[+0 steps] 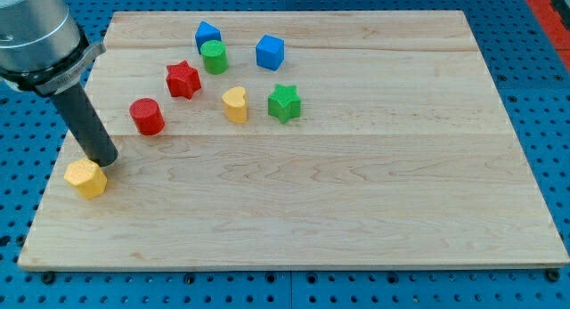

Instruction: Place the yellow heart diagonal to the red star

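Note:
The yellow heart lies on the wooden board, to the lower right of the red star and apart from it. My tip is at the board's left side, just above and to the right of a yellow hexagon block, touching or nearly touching it. My tip is far to the left of the heart and below the star.
A red cylinder lies left of the heart. A green cylinder, a blue block and a blue cube sit near the view's top. A green star lies right of the heart. The board's left edge is near my tip.

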Motion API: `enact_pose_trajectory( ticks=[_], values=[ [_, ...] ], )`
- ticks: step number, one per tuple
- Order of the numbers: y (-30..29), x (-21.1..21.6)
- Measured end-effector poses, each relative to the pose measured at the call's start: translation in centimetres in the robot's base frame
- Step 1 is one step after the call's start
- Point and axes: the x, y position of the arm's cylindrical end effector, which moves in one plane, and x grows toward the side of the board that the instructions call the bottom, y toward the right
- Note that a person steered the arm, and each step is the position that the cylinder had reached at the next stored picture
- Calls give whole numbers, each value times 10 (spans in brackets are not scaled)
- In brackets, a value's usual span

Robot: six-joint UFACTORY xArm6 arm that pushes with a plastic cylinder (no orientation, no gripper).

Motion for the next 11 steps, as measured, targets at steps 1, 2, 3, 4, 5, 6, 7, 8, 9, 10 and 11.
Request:
enact_pose_trajectory(
  ticks=[1, 2, 3, 4, 5, 6, 7, 8, 9, 10, 11],
  values=[
    [-22, 3],
    [-35, 24],
    [-2, 59],
    [10, 32],
    [-26, 2],
    [-33, -33],
    [-17, -54],
    [77, -69],
    [149, -75],
    [146, -112],
    [207, -122]
  ],
)
